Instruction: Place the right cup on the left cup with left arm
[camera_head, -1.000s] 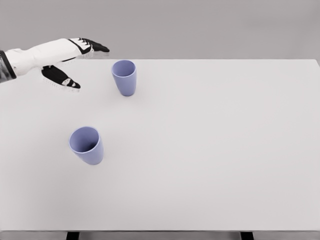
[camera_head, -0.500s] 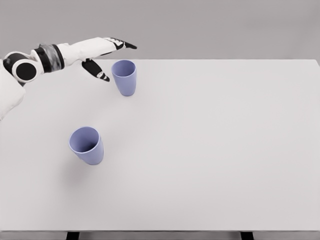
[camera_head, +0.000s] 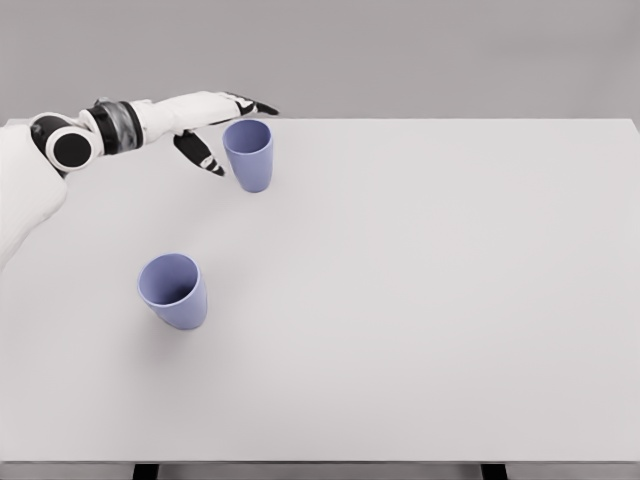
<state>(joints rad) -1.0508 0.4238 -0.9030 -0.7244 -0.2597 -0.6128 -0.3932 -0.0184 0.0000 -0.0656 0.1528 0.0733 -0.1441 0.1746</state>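
Observation:
Two lavender-blue cups stand upright on the white table (camera_head: 420, 300). The right cup (camera_head: 249, 155) is at the back, the left cup (camera_head: 174, 290) nearer the front left. My left hand (camera_head: 236, 132) reaches in from the left at the back cup, spread open: the fingers (camera_head: 258, 106) stretch past the far side of its rim and the thumb (camera_head: 203, 155) hangs by its near left side. The cup stands between them, and I cannot tell whether they touch it. The right arm does not show.
The table's far edge runs just behind the back cup, with a plain grey wall beyond. Two dark table legs show at the bottom edge.
My left hand has moved right from the table's back left corner and dropped a little, and its open fingers and thumb now flank the back cup. Both cups stayed put.

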